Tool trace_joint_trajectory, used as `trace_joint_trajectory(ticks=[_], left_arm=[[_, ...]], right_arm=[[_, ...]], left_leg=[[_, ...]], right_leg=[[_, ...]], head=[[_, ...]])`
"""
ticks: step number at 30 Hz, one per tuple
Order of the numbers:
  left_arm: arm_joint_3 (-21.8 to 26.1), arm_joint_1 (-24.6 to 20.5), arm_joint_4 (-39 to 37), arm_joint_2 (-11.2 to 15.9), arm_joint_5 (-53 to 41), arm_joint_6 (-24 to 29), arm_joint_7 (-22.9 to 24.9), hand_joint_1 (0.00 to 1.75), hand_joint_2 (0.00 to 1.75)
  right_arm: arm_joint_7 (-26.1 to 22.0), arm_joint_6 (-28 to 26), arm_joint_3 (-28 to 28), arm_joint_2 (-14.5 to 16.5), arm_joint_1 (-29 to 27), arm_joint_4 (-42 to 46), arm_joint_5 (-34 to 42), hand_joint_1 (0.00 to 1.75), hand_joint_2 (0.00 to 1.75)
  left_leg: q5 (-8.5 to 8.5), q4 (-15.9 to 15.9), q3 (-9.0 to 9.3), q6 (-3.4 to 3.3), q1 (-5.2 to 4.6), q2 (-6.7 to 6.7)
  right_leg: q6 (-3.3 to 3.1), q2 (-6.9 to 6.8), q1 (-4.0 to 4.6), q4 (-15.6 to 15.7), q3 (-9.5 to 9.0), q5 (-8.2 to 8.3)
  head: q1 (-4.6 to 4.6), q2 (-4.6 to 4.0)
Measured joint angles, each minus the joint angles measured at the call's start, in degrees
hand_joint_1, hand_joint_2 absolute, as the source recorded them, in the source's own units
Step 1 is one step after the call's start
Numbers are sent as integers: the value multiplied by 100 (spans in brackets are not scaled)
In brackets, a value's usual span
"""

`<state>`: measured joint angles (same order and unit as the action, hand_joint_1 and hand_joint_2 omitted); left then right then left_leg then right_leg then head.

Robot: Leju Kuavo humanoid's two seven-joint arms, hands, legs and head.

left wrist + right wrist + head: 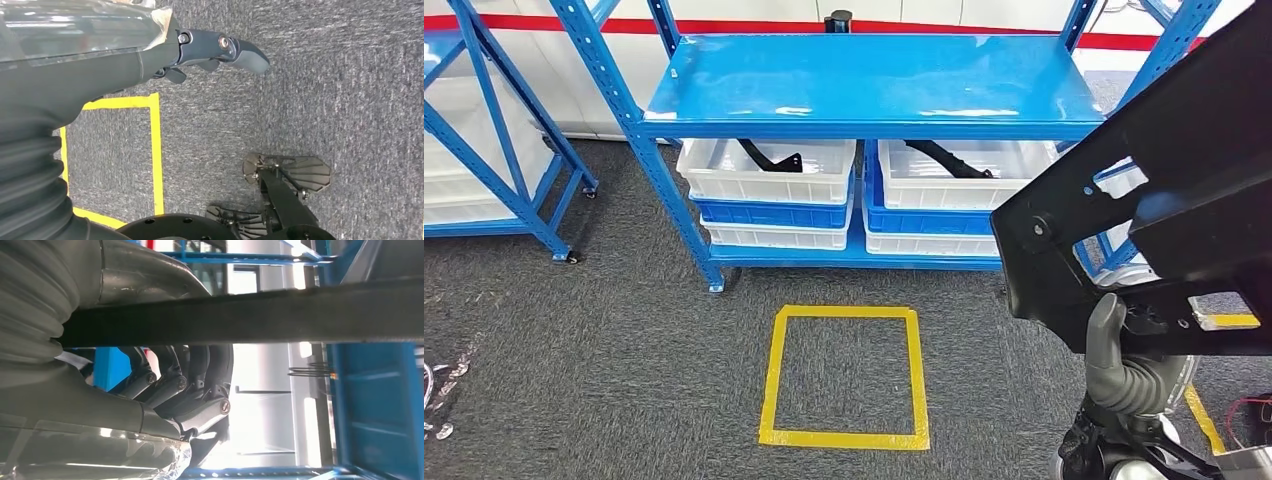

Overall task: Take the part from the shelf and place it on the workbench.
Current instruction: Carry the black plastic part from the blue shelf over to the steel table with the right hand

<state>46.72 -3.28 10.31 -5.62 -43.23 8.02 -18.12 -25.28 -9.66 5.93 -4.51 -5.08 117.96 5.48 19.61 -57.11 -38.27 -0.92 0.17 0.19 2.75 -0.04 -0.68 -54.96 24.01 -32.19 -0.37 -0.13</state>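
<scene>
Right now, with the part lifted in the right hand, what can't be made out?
- Black part: cut off by the head view's right edge, so full shape unknown.
- Right hand: fingers hidden behind the part in the head view.
- Left hand: out of the head view.
- White bins: upper shelf hides most contents.

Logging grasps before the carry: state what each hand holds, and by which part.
The right hand grips the black part by its lower edge, fingers curled around it. The left hand holds nothing.
</scene>
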Motion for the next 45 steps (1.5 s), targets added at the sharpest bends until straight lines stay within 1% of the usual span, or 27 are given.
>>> trace_joint_trajectory(ticks=[1, 2, 5, 6, 7, 8, 9, 10, 12, 14, 16, 17, 19, 21, 23, 29, 31, 33, 34, 35, 37, 38, 40, 41, 42, 44, 45], left_arm=[[5, 12, 0, 8, 5, 34, 0, 0, 175], [13, 28, -1, 15, 13, 78, 4, 0, 175], [47, 65, -2, 34, 34, 228, 9, 0, 175], [57, 70, -2, 45, 39, 275, 4, 0, 175], [65, 76, -2, 60, 41, 318, -4, 0, 175], [72, 85, -2, 79, 43, 351, -18, 0, 175], [81, 97, -2, 103, 50, 372, -37, 0, 175], [94, 109, -1, 128, 60, 384, -61, 0, 175], [121, 121, 1, 179, 86, 389, -109, 0, 175], [137, 124, 3, 208, 99, 392, -142, 0, 175], [142, 136, 4, 214, 103, 399, -161, 0, 175], [143, 140, 7, 215, 105, 404, -165, 0, 175], [148, 143, 14, 214, 112, 415, -170, 0, 175], [151, 144, 21, 206, 117, 427, -172, 0, 175], [151, 146, 22, 196, 118, 436, -171, 0, 175], [152, 146, 22, 192, 118, 442, -169, 0, 175], [153, 145, 23, 179, 118, 454, -163, 0, 175], [154, 138, 24, 162, 119, 469, -156, 0, 175], [155, 133, 25, 160, 120, 476, -154, 0, 175], [158, 133, 25, 156, 126, 484, -152, 0, 175], [163, 136, 25, 151, 136, 496, -151, 0, 175], [164, 140, 25, 150, 140, 498, -151, 0, 175], [167, 141, 25, 156, 141, 499, -151, 0, 175], [168, 143, 25, 158, 143, 500, -150, 0, 175], [171, 144, 25, 159, 144, 502, -150, 0, 175], [176, 144, 25, 154, 146, 505, -149, 0, 175], [183, 140, 26, 151, 150, 509, -151, 0, 175]], right_arm=[[0, 2, 2, 3, -6, -5, 29, 175, 175], [2, 3, 8, 9, -20, -13, 61, 175, 175], [3, 9, 68, 46, -107, -42, 143, 175, 175], [-1, 11, 96, 63, -149, -57, 172, 175, 175], [-11, 13, 124, 80, -196, -76, 198, 175, 175], [-27, 16, 150, 95, -239, -97, 217, 175, 175], [-50, 17, 180, 106, -278, -119, 234, 175, 175], [-79, 14, 210, 114, -311, -137, 241, 175, 175], [-135, -17, 258, 127, -352, -157, 234, 175, 175], [-168, -69, 286, 148, -362, -162, 208, 175, 175], [-175, -105, 320, 163, -365, -163, 178, 175, 175], [-174, -117, 337, 168, -367, -163, 165, 175, 175], [-168, -132, 363, 171, -371, -166, 151, 175, 175], [-164, -141, 379, 173, -375, -173, 149, 175, 175], [-163, -144, 385, 172, -377, -181, 149, 175, 175], [-163, -145, 386, 171, -378, -183, 149, 175, 175], [-162, -159, 387, 173, -368, -186, 150, 175, 175], [-164, -176, 387, 171, -366, -189, 157, 175, 175], [-169, -178, 387, 170, -370, -190, 162, 175, 175], [-184, -179, 389, 170, -372, -196, 171, 175, 175], [-209, -179, 393, 171, -368, -209, 184, 175, 175], [-219, -179, 395, 171, -367, -216, 192, 175, 175], [-221, -179, 395, 171, -356, -219, 198, 175, 175], [-222, -178, 396, 171, -349, -220, 199, 175, 175], [-224, -179, 397, 171, -344, -221, 199, 175, 175], [-226, -182, 398, 168, -341, -222, 199, 175, 175], [-227, -188, 399, 163, -339, -222, 200, 175, 175]], left_leg=[[52, -27, -28, 29, 12, -6], [234, -134, -71, 59, 26, -12], [1167, -1046, -260, 129, 46, -26], [1317, -1389, -298, 142, 46, -30], [1316, -1623, -283, 149, 47, -31], [1195, -1674, -186, 148, 47, -31], [1033, -1528, 10, 136, 47, -32], [924, -1216, 293, 115, 47, -36], [962, -466, 851, 59, 32, -45], [1096, -76, 1059, 1, -3, -46], [1056, 7, 997, -89, -8, -30], [1008, 24, 950, -144, -1, -18], [897, 40, 838, -218, 11, 31], [795, 37, 706, -236, 6, 96], [736, 34, 630, -227, 4, 144], [722, 33, 612, -222, 4, 159], [678, 10, 586, -168, -9, 261], [610, -14, 563, -71, -18, 421], [685, -100, 522, -18, -5, 378], [900, -512, 364, 33, 14, 282], [1154, -978, 258, 72, 42, -13], [1120, -963, 337, 51, 45, -148], [852, -217, 749, -9, 57, -448], [842, -83, 809, -23, 57, -535], [852, -12, 830, -36, 48, -558], [824, 28, 812, -73, 41, -422], [797, 57, 809, -108, 47, -339]], right_leg=[[-53, -7, -18, -13, 49, 47], [-123, -18, -38, -21, 109, 107], [-259, -48, -38, -33, 317, 310], [-263, -55, -28, -46, 392, 374], [-257, -60, -22, -70, 479, 434], [-246, -63, -19, -104, 575, 485], [-226, -63, -19, -147, 674, 525], [-203, -62, -21, -196, 760, 557], [-149, -61, -4, -281, 882, 598], [-76, -73, 11, -314, 949, 655], [-5, -80, 13, -346, 1021, 696], [0, -74, 12, -446, 1088, 633], [-36, -48, 1, -1045, 1342, 263], [-44, -29, -6, -1774, 1562, -113], [-7, -25, -12, -2024, 1588, -222], [11, -26, -15, -2004, 1552, -217], [77, -199, -16, -1049, 933, -15], [48, -283, -5, -120, 374, 231], [-48, -203, -9, -128, 407, 289], [-147, -69, -14, -134, 478, 365], [-254, 176, -22, -141, 571, 489], [-258, 287, -12, -148, 609, 524], [-223, 411, 11, -174, 641, 543], [-196, 457, 15, -185, 674, 559], [-157, 520, 11, -192, 717, 584], [-75, 644, -4, -201, 798, 628], [-52, 588, 5, -289, 868, 589]], head=[[-5, 0], [-12, 0], [-20, 0], [-21, 0], [-20, 0], [-21, 0], [-22, 0], [-24, 0], [-24, 0], [-26, 0], [-29, 0], [-22, 0], [-4, 0], [12, 0], [12, 0], [12, 0], [22, 0], [24, 0], [16, 0], [7, 0], [-4, 0], [-4, 0], [2, 0], [1, 0], [3, 0], [4, 0], [18, 0]])
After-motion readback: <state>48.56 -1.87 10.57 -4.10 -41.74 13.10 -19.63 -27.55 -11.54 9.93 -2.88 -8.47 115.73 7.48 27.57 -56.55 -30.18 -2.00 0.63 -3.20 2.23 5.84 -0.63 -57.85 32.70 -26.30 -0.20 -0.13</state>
